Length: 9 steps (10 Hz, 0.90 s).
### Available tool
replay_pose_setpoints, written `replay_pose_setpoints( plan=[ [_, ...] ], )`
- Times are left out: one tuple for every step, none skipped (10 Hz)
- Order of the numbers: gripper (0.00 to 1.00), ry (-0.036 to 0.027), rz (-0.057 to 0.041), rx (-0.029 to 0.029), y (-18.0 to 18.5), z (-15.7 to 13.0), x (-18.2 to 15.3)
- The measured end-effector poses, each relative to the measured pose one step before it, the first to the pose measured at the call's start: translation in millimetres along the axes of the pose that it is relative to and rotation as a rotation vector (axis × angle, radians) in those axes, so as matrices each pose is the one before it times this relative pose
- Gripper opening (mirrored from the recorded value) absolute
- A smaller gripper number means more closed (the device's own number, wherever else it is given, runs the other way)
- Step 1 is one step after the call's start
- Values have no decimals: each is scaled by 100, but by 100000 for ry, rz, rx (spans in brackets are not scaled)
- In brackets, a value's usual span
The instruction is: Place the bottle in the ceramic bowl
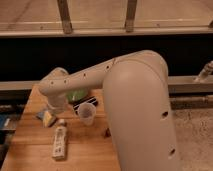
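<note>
Bottle (pixel 60 141): lies flat on counter (pixel 30 152); looks light, slick plastic; I'd pinch across the label.
Gripper (pixel 53 109): near its cap end, spread wide, holding nothing.

I see a matt wood surface (pixel 30 150), smooth matt arm shell (pixel 135 115) down to the gripper (pixel 51 114) low near the translucent plastic cup (pixel 86 114), plastic bottle (pixel 60 142), glazed ceramic bowl (pixel 76 95).

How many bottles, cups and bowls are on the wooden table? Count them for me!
Slim white-capped plastic bottle: 1
Translucent plastic cup: 1
Light green ceramic bowl: 1
Total: 3
The gripper hangs just left of the bowl, holding nothing.
</note>
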Motion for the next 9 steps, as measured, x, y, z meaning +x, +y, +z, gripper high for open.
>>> replay_pose_setpoints(
  plan=[
    [80, 1337, -1, -919, 224, 498, 106],
    [80, 1899, -371, -1784, 490, 845, 17],
    [80, 1494, -462, -1162, 423, 705, 0],
    [80, 1839, -703, -1770, 644, 1002, -144],
    [80, 2399, -11, -1952, 199, 1423, 37],
    [80, 1690, 114, -1115, 75, 847, 43],
    [80, 1954, 343, -875, 94, 738, 93],
    [80, 1531, 529, -903, 60, 679, 131],
    [80, 1749, 1062, -593, -252, 698, 374]
  ],
)
